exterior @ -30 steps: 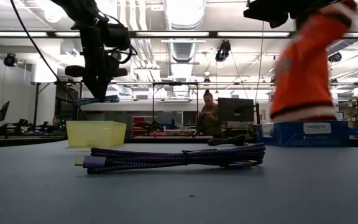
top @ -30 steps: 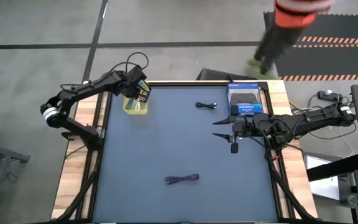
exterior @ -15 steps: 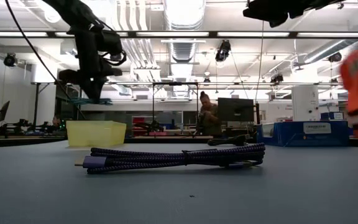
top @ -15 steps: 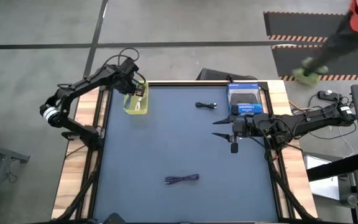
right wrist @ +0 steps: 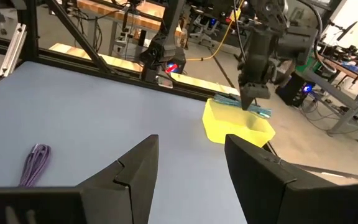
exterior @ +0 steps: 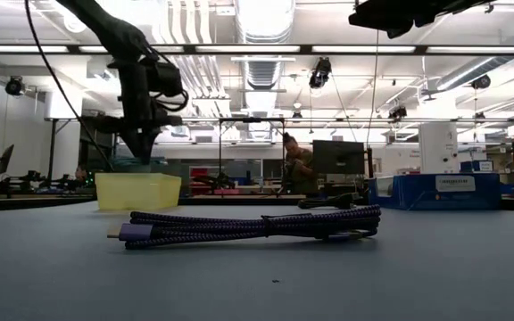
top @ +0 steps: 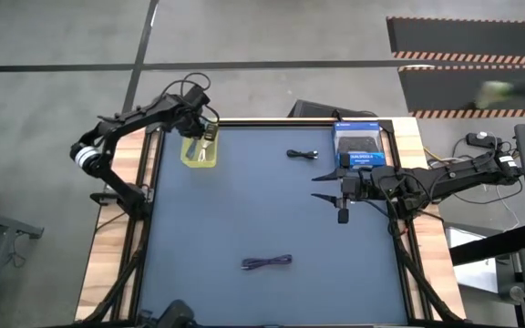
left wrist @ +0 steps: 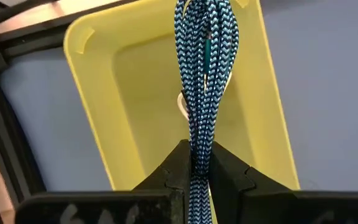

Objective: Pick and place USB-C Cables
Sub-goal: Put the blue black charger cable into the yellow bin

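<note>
Bin [top: 199,153] sits under left tool [left wrist: 196,167] gripping cable [left wrist: 203,74].

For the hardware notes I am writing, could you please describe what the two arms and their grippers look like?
Both arms are dark and slender with jointed segments. The left arm has a white band near its base and a loose black cable looping above its wrist. The right arm carries bundled black wiring. The right gripper has two broad, angular, matte black fingers; the left gripper has matching black fingers.

Bright, even overhead light; soft shadows.
</note>
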Controlling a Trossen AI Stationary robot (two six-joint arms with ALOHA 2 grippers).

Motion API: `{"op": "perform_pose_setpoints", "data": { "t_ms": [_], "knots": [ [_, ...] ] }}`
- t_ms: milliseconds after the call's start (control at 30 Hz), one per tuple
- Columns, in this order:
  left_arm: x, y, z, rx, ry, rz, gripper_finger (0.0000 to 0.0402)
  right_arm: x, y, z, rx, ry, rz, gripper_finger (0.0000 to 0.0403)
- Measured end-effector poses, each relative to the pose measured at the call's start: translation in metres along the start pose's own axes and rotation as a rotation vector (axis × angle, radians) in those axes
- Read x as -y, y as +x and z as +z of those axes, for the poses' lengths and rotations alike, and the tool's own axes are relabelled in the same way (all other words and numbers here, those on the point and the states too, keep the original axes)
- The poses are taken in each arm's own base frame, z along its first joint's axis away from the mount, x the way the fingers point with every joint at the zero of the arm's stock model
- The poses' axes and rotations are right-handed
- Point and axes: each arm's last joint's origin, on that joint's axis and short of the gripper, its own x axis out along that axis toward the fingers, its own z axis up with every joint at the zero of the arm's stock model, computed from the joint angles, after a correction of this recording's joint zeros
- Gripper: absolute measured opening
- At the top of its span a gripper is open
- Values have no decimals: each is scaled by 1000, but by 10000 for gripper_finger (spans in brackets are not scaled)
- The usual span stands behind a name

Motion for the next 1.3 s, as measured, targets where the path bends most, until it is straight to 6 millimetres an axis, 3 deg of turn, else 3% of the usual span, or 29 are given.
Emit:
{"op": "perform_pose_setpoints", "data": {
  "t_ms": [267, 800, 1300],
  "knots": [
    [2, 15, 2, -39, 88, 21, 22, 0, 0, -1, -8, 0, 2, 178],
    [4, 15, 6, -2, 277, 8, 22, 0, 0, -1, -8, 11, 2, 178],
    [4, 15, 7, 5, 277, 6, 22, -1, 0, -3, -32, 22, 8, 178]
  ]
}}
